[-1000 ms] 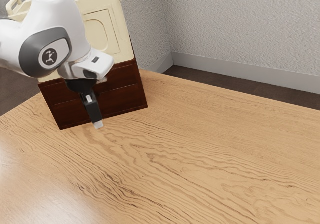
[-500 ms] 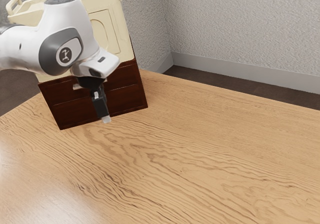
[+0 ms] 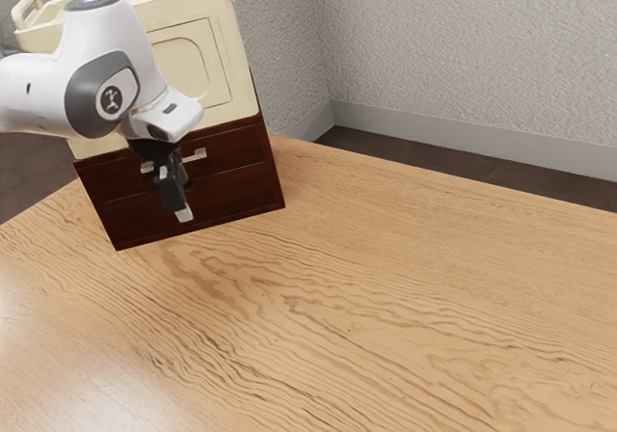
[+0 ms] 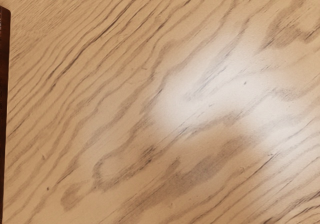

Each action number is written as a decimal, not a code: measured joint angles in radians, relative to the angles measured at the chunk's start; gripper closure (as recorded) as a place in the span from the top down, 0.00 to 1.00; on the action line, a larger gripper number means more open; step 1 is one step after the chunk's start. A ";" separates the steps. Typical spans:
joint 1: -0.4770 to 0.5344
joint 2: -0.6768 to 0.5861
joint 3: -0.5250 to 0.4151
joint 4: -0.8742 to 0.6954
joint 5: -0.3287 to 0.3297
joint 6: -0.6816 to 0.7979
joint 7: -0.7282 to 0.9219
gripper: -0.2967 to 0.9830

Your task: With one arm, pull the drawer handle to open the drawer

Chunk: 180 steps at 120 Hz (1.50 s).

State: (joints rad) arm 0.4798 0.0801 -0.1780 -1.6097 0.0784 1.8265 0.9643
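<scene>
Gripper [image 3: 184,216] shifts, baring more handle [image 3: 201,154]: likely lining up. Drawer [image 3: 240,148] closed; can't tell how the jaws stand.

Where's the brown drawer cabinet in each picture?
Exterior view: the brown drawer cabinet is toward the exterior view's left, under the cream box.
Wrist view: just a thin dark strip of it, at the picture's edge.
Shared landmark: the table's wavy wood grain.
</scene>
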 joint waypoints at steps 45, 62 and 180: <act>0.016 0.048 0.002 0.032 0.027 0.061 0.049 0.77; 0.024 0.060 0.002 0.034 0.049 0.101 0.061 0.77; 0.024 0.223 0.028 0.163 0.148 0.252 0.086 0.77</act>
State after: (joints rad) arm 0.5033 0.3027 -0.1495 -1.4462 0.2268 2.0784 1.0504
